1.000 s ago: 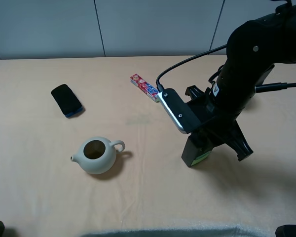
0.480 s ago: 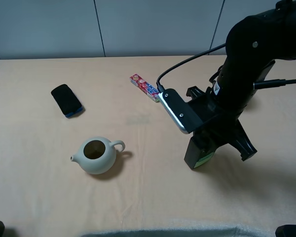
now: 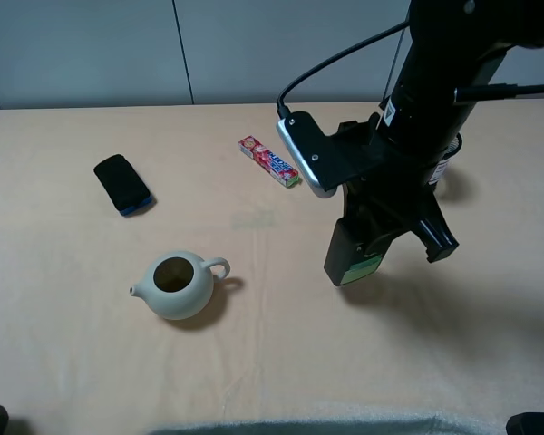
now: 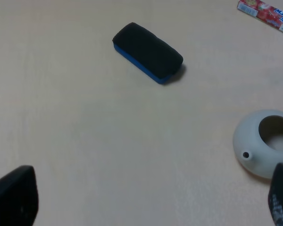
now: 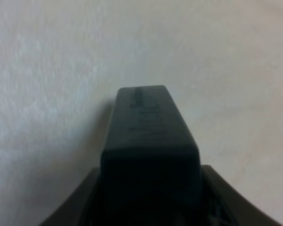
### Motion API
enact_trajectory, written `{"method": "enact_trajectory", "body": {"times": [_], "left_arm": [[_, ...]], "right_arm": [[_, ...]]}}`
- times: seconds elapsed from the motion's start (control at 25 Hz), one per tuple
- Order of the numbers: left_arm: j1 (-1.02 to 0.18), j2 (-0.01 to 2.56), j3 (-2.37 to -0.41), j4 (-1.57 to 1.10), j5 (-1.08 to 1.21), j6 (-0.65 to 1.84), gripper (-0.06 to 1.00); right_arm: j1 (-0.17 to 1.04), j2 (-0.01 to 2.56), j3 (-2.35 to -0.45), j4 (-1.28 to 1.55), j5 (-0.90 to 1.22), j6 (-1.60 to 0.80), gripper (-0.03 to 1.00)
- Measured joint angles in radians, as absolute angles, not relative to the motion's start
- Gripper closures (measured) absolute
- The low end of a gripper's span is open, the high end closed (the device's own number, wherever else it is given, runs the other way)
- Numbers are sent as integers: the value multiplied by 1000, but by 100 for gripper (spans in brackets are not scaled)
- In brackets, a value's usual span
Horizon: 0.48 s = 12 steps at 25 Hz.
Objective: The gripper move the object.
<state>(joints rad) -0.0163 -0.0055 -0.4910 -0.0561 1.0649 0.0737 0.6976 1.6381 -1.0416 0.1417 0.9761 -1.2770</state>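
The right gripper [image 3: 381, 234] hangs over the right half of the beige surface [image 3: 82, 353], its jaws pinching the dark bottle [image 3: 347, 256] at the upper end. The bottle tilts, with its green-labelled lower end toward the front edge. Whether its base touches the surface cannot be told from the high view. In the right wrist view the bottle body fills the space between the two black fingers [image 5: 87, 205] and reaches out over bare cloth. A silver-grey module [image 3: 303, 154] on that arm juts toward the middle of the surface, with a black cable looping up from it. Just beside the module, farther back, lies a red candy pack [image 3: 268, 160]. It is flat and angled, and close to the arm but apart from the bottle. A dark round item [image 3: 447, 168] behind the arm is mostly hidden, and its kind cannot be told. On the left half, a pale teapot [image 3: 174, 285] stands upright without a lid, well apart from the bottle, handle toward it and spout toward the left edge. A black eraser [image 3: 122, 184] with a blue edge lies flat farther back and to the left. The left gripper [image 4: 146, 200] faces this left area. Its jaws are spread wide with bare surface between them, and the teapot is well beyond one fingertip.
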Motion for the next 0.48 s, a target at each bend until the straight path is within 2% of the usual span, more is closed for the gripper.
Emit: {"method": "enact_trajectory", "body": {"times": [0.48], "left_arm": [[-16,-5,-491,-56,1065,74,-5]], "right_arm": [[695,1639,-1197,213,1059,-951,66]]}}
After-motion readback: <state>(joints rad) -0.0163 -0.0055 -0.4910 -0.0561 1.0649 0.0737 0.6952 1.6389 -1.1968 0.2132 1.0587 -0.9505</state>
